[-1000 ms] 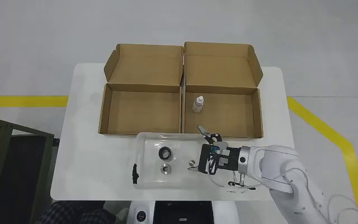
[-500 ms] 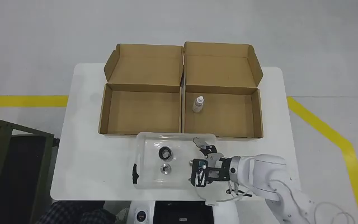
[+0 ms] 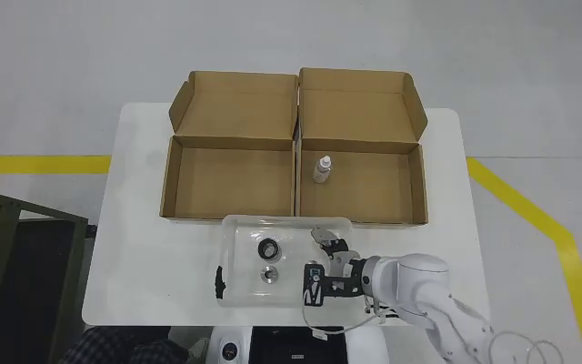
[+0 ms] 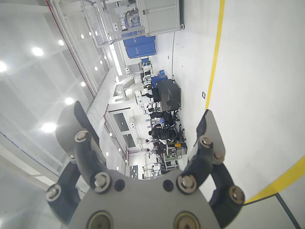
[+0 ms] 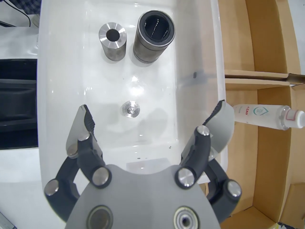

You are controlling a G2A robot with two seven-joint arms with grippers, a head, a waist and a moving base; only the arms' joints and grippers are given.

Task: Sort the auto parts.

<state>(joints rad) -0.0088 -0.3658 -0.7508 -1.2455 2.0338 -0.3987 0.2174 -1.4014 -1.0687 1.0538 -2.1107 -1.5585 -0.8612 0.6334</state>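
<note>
A clear tray (image 3: 241, 232) near the table's front edge holds a black-lined linear bearing (image 3: 269, 247), a steel bushing (image 3: 269, 275) and a small round metal part (image 5: 130, 109). In the right wrist view the bearing (image 5: 153, 38) and the bushing (image 5: 112, 41) stand upright side by side. My right gripper (image 5: 152, 110) hangs open over the tray (image 5: 190, 48), its fingers either side of the small part and not touching it. From above, the right gripper (image 3: 316, 264) sits over the tray's right half. My left gripper (image 4: 143, 115) is open, holds nothing and points out into the room.
Two open cardboard boxes stand behind the tray, the left box (image 3: 229, 182) bare, the right box (image 3: 373, 187) holding a small white bottle (image 3: 322, 168). The bottle (image 5: 266, 116) lies just beyond the tray's wall. A black clip (image 3: 219, 280) sits on the tray's left edge.
My right arm has moved left from the tray's right end to over the small round part, its gripper still open. The parts have not moved.
</note>
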